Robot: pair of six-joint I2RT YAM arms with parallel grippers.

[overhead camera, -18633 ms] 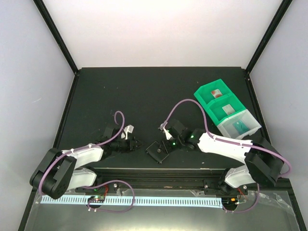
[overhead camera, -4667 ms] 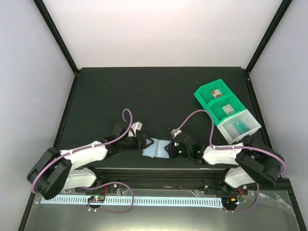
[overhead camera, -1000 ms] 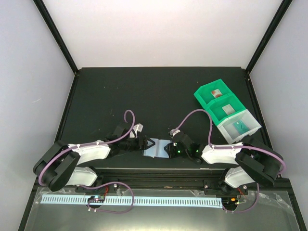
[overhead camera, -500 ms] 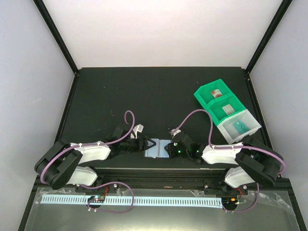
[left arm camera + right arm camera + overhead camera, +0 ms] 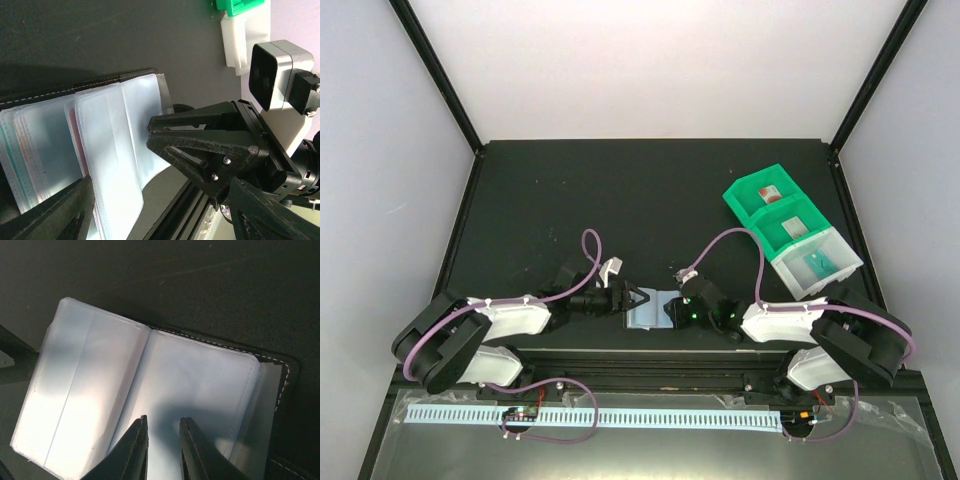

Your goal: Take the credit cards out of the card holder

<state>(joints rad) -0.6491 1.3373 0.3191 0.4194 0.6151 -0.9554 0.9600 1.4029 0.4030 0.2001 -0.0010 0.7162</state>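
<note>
Between wide-open left gripper (image 5: 638, 297) and narrow-jawed right gripper (image 5: 163, 421), grip indeterminate: unfolded card holder (image 5: 648, 310); left gripper nearer than a second ago.

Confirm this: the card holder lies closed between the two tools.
Wrong in one respect: the holder lies open, its clear sleeves spread, as the right wrist view shows. It does lie between the left tool and the right tool.
</note>
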